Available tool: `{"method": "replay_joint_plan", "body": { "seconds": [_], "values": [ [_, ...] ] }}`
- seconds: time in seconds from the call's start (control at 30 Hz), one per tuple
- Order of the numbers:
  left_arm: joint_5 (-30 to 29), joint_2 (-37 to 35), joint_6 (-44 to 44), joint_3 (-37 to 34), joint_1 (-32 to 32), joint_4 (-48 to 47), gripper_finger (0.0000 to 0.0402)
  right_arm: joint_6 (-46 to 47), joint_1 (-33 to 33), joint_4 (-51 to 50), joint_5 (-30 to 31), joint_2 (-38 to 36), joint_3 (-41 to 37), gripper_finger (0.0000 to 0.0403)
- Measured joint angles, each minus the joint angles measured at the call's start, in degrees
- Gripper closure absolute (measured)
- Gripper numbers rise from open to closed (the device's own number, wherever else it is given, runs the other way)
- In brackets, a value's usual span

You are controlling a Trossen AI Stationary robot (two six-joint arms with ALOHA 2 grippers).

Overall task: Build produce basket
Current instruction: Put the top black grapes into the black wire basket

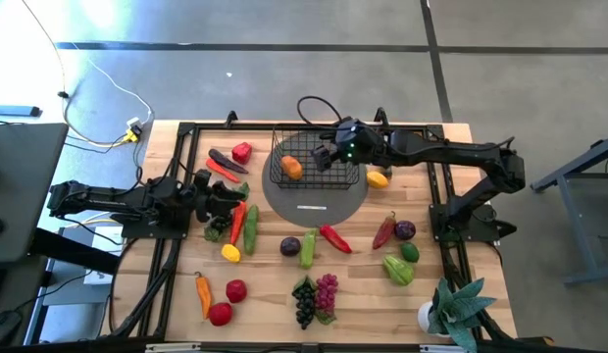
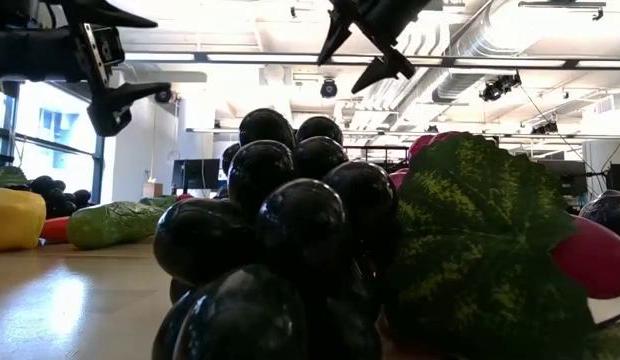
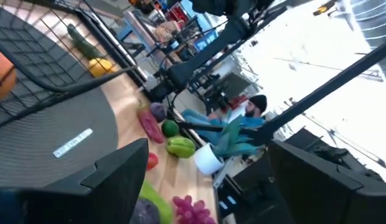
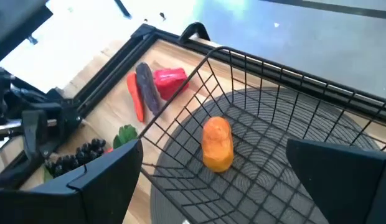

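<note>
The black wire basket [image 1: 314, 162] stands on a grey round disc [image 1: 314, 201] at the far middle of the table. One orange pepper [image 4: 216, 143] lies on the basket's grid bottom. My right gripper [image 1: 329, 155] hangs open over the basket, slanting down, with nothing between its fingers. My left gripper [image 1: 230, 196] stands open at the table's left, pointing level toward the disc, with nothing between its fingers. The rest of the produce lies loose on the wood: a red pepper [image 1: 242, 152], an eggplant [image 1: 223, 159], a lemon [image 1: 378, 178], a cucumber [image 1: 251, 227] and dark grapes [image 1: 304, 301].
A potted green plant [image 1: 451, 309] stands at the near right corner. Black arm frames run along the table's left [image 1: 172, 245] and right [image 1: 451, 235] sides. More peppers [image 1: 398, 269] and tomatoes [image 1: 235, 290] lie across the near half. The dark grapes [image 2: 280, 240] fill the low view.
</note>
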Motion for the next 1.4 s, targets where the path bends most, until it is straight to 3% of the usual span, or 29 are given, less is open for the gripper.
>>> {"method": "replay_joint_plan", "body": {
  "seconds": [0.17,0.43,0.6,0.97,1.4],
  "values": [
    [1.65,0.48,2.46,5.92,-0.01,-9.87,0.008,-0.14,0.0,-4.26,-1.78,0.0,1.76,0.0023],
    [-3.07,7.14,2.76,22.12,-0.01,-46.75,0.008,-0.73,0.0,-8.15,-3.8,0.0,2.22,0.0023],
    [-4.71,12.94,-2.27,29.23,-0.01,-61.89,0.008,-2.86,0.0,-9.06,-3.86,0.0,2.22,0.0023],
    [-4.73,25.36,-6.97,31.06,-0.01,-70.43,0.008,-2.88,0.0,-9.07,-3.86,0.0,2.22,0.0023],
    [-3.11,38.0,-12.6,31.06,-0.01,-70.4,0.008,-2.89,0.0,-9.71,-3.86,0.0,2.22,0.0023]
  ]
}}
